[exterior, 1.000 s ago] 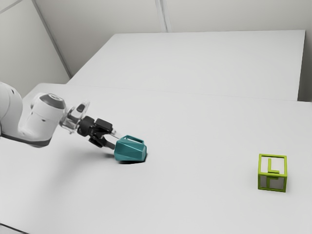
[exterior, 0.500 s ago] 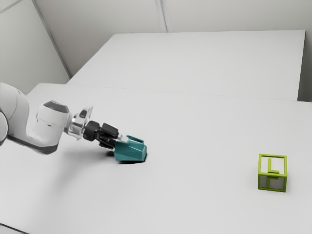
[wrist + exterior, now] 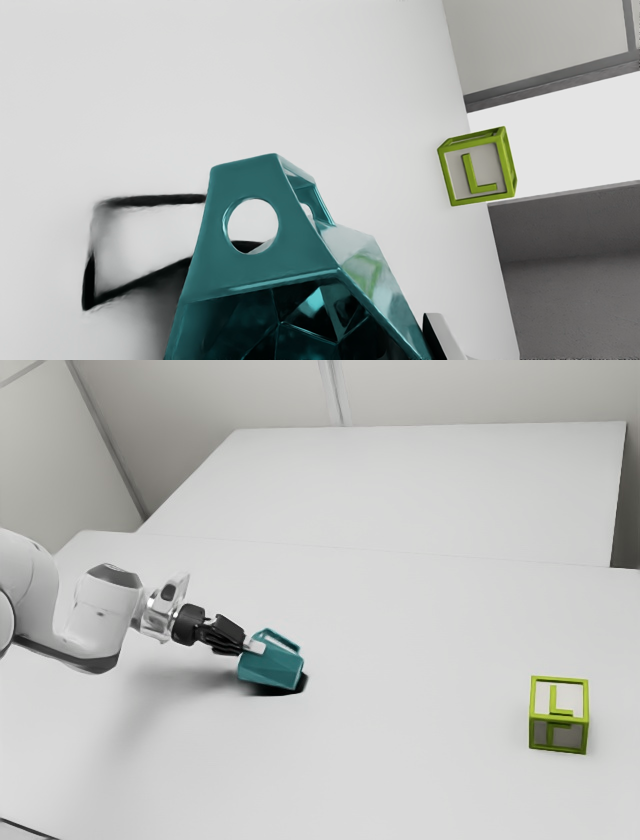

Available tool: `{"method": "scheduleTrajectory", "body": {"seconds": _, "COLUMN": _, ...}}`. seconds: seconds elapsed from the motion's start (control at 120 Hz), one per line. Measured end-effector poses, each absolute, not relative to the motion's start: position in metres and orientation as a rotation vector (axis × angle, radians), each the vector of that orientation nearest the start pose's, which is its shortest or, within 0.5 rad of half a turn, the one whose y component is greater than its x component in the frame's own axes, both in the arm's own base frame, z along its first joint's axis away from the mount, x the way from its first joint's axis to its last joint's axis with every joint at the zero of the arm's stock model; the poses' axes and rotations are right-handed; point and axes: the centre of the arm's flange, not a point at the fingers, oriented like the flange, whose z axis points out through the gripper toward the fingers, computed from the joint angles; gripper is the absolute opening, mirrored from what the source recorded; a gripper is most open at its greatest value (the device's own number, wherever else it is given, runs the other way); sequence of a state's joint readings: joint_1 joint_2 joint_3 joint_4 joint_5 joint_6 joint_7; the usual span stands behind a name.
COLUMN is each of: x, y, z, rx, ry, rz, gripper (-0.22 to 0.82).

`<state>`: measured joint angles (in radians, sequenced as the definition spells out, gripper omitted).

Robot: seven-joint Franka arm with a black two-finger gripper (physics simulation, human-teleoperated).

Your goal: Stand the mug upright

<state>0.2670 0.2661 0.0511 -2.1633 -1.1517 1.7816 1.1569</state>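
Note:
The teal mug (image 3: 270,664) lies on its side in the exterior view, its open end toward my hand, handle up and base tipped slightly down toward the exterior view's right. My gripper (image 3: 254,650) is shut on the mug near the rim; the far finger is hidden behind it. In the wrist view the mug (image 3: 250,277) shows its handle with a round hole and its dark inside. There my gripper (image 3: 305,347) spans the mug's mouth, with one finger pad (image 3: 442,335) pressed to the mug's side; the other finger is hidden.
A green-framed letter block (image 3: 558,715) stands on the white table (image 3: 420,760) at the exterior view's right, well apart from the mug. A second white surface (image 3: 420,490) lies beyond the table, with walls behind it.
My gripper has moved forward and its fingers have come together on the mug. The mug has tilted, its base turning down and its handle leaning, and it has shifted slightly toward the exterior view's right.

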Motion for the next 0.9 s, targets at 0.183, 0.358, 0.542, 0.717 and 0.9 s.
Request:
{"method": "scheduleTrajectory", "body": {"seconds": 0.183, "x": 0.521, "y": 0.083, "z": 0.279, "rx": 2.016, "ry": -0.218, "rz": 0.303, "gripper": -0.14}}
{"method": "scheduleTrajectory", "body": {"seconds": 0.358, "x": 0.529, "y": 0.069, "z": 0.310, "rx": 2.045, "ry": -0.328, "rz": 0.357, "gripper": -0.15}}
{"method": "scheduleTrajectory", "body": {"seconds": 0.542, "x": 0.532, "y": 0.042, "z": 0.359, "rx": 2.220, "ry": -0.587, "rz": 0.361, "gripper": -0.15}}
{"method": "scheduleTrajectory", "body": {"seconds": 0.717, "x": 0.535, "y": 0.011, "z": 0.389, "rx": 2.500, "ry": -0.945, "rz": 0.261, "gripper": -0.16}}
{"method": "scheduleTrajectory", "body": {"seconds": 0.9, "x": 0.536, "y": -0.034, "z": 0.408, "rx": 2.712, "ry": -1.223, "rz": 0.201, "gripper": -0.17}}
